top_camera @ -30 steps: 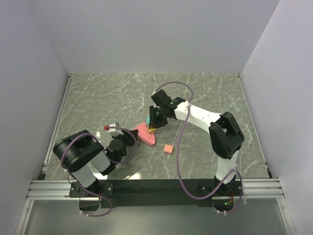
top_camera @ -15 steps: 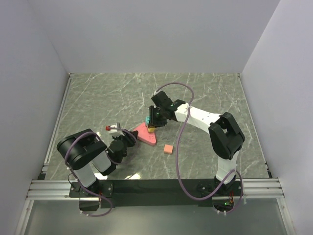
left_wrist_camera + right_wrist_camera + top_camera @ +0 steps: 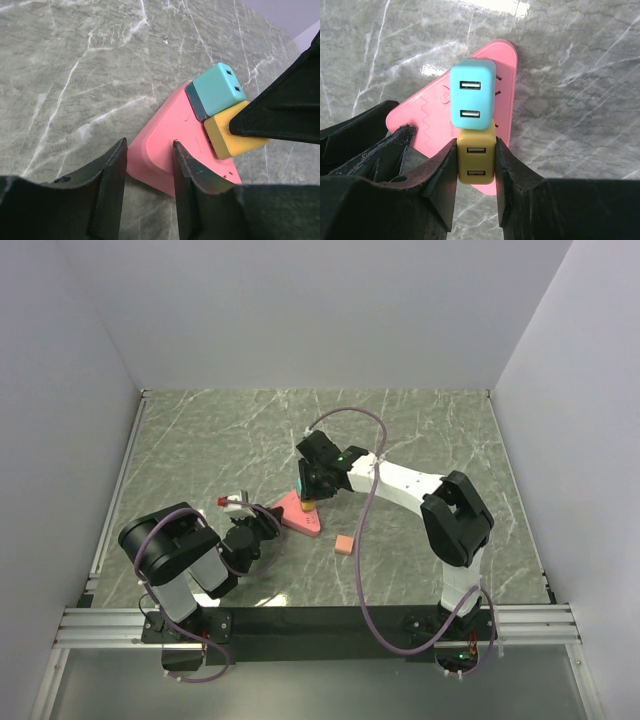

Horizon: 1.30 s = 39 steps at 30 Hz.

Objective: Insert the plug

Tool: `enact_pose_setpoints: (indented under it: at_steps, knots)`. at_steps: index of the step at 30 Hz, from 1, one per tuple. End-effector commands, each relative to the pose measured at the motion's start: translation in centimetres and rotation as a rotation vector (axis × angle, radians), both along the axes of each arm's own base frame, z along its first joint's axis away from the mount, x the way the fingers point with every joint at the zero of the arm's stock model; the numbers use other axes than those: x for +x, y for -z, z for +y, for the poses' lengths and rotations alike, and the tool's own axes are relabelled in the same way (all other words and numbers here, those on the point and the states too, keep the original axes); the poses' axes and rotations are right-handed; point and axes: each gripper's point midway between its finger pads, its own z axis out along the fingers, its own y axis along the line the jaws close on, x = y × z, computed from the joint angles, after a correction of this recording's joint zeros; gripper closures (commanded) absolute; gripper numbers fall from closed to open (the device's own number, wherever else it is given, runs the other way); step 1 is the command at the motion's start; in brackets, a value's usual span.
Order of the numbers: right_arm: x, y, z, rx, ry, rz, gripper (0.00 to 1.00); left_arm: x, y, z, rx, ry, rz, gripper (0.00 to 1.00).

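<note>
Left wrist view has the left gripper (image 3: 148,148) pinching one corner of the pink socket block (image 3: 170,122), which lies flat near the middle of the table (image 3: 200,440). On the block sit a teal plug (image 3: 217,87) and, touching it, the yellow plug (image 3: 222,137). The right gripper (image 3: 476,147) clamps the yellow plug's two sides. An orange cube (image 3: 345,544) lies apart, nearer the table's near edge.

Count: one pink triangular socket base (image 3: 290,513), carrying two plugs, one teal plug (image 3: 471,94) and one yellow plug (image 3: 476,162), each showing two USB ports (image 3: 470,85). One small orange block (image 3: 344,544) on the one desk (image 3: 200,440). Two hands in view: one left hand (image 3: 266,524), one right hand (image 3: 308,497).
</note>
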Motion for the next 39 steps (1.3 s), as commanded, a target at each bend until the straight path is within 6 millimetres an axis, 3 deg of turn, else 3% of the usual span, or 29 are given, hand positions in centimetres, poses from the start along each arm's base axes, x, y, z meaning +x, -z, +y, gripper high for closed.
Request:
enact_pose_setpoints:
  at_steps: [1,18,24,29,36,37,39]
  knots:
    - [-1.4,5.0,-1.7,-0.155,0.004,0.04,1.0,-2.6,-0.6,-4.8,-0.044,0.255,-0.006,1.0]
    - [-4.4,8.4,-2.0,-0.14,0.035,0.075,1.0,-2.6,-0.7,-5.2,-0.042,0.264,-0.003,1.0]
    - [-3.9,7.6,-1.8,-0.139,0.014,0.047,1.0,-2.6,-0.6,-5.4,-0.04,0.263,0.004,1.0]
    - [-3.1,5.4,-1.6,-0.12,0.009,-0.012,1.0,-2.1,-0.3,-5.0,-0.02,0.231,0.017,1.0]
    - [-2.0,1.4,-1.7,-0.074,0.01,-0.121,0.73,-1.7,0.1,-4.4,0.001,0.183,0.037,1.0]
    - [-1.9,1.0,-1.8,-0.071,0.011,-0.131,0.63,-1.5,0.1,-4.2,0.005,0.17,0.036,1.0]
    - [-1.7,0.0,-1.9,-0.057,0.014,-0.154,0.55,-1.4,0.4,-4.0,0.017,0.159,0.043,1.0]
